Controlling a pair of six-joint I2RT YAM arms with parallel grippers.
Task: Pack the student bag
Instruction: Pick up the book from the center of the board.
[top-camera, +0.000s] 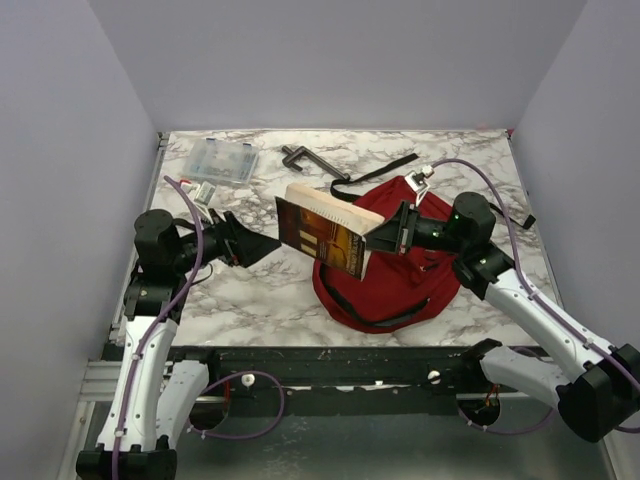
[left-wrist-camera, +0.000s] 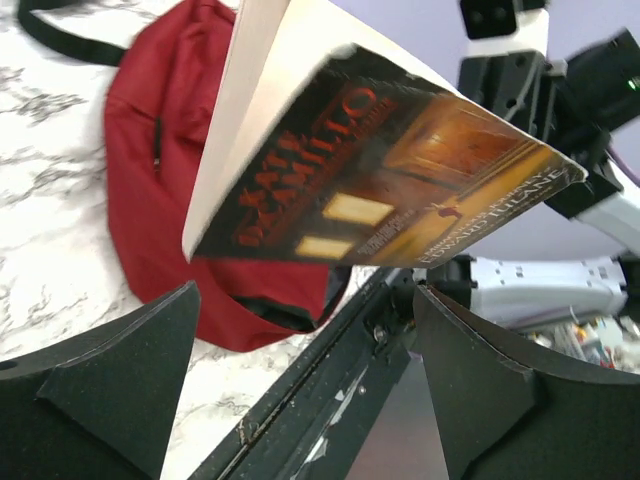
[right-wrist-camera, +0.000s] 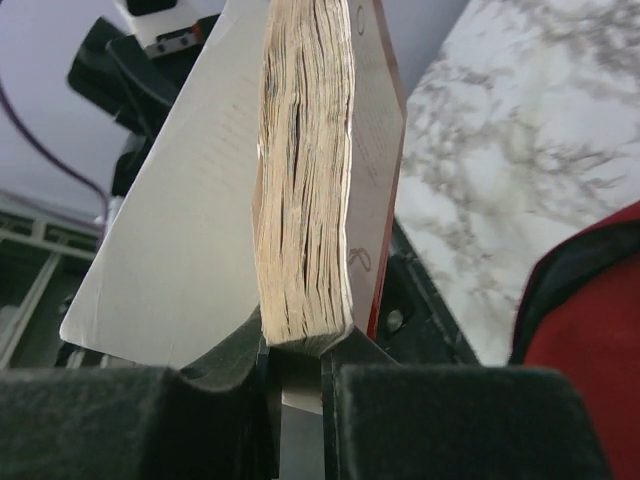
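Top external, student bag (top-camera: 400, 290): red, lay flat on the bench (top-camera: 250, 300), right of centre, near half. A dark-edged seam ran along its near side. The right arm's wrist hung over its far part.
Bag straps (top-camera: 375, 172): black, trailed from the bag's far end toward the back of the bench.
Book (top-camera: 325, 238): paperback with an orange-brown cover, red lettering and yellowed page edges. It was held up off the bench, tilted, over the bag's left edge, between the two hands.
Right hand (top-camera: 385, 235): clamped on the book's right end, one finger pressed on each cover. In the right wrist view the page block stood up out of the grip.
Left hand (top-camera: 255, 245): fingers spread wide apart, pointing at the book's left end, just beside it. In the left wrist view the book sat beyond the fingertips. Could not tell if it touched.
Clear plastic box (top-camera: 222, 160): far left of the bench, well apart from the bag, small contents too small to tell.
Black angled tool (top-camera: 300, 157): far centre, just right of the box, lying flat. Kind unclear.
Bench: white-grey marble pattern, pale walls on three sides.
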